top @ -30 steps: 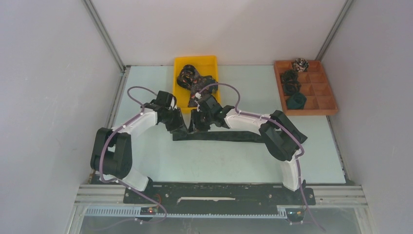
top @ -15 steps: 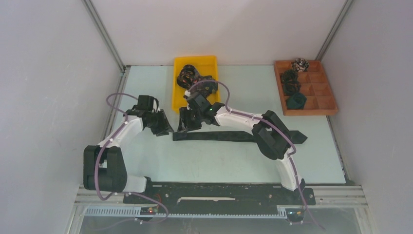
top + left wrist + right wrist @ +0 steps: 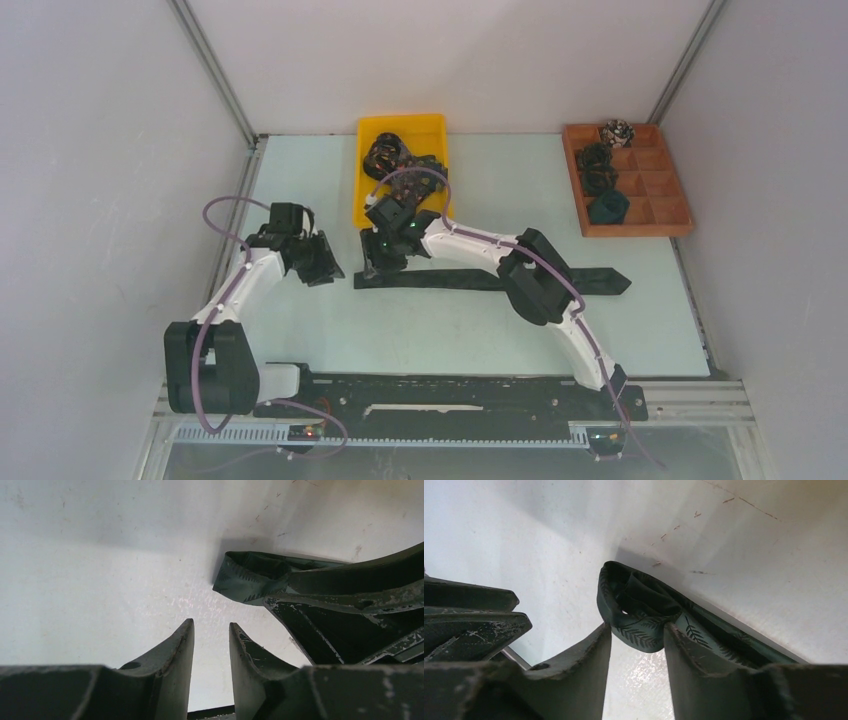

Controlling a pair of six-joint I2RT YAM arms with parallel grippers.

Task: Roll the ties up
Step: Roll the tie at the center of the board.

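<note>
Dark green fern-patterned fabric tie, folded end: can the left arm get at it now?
Probably yes: bare table separates the open left gripper from the folded tie. But the right gripper straddles that fold, leaving only its outer tip free.

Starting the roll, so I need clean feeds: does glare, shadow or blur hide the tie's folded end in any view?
Right wrist: the dark green leaf-patterned fabric tie is sharp, soft shadow behind its fold. Left wrist: fold clear, faint sheen on the pale tabletop. Top: even light, pattern unreadable.
</note>
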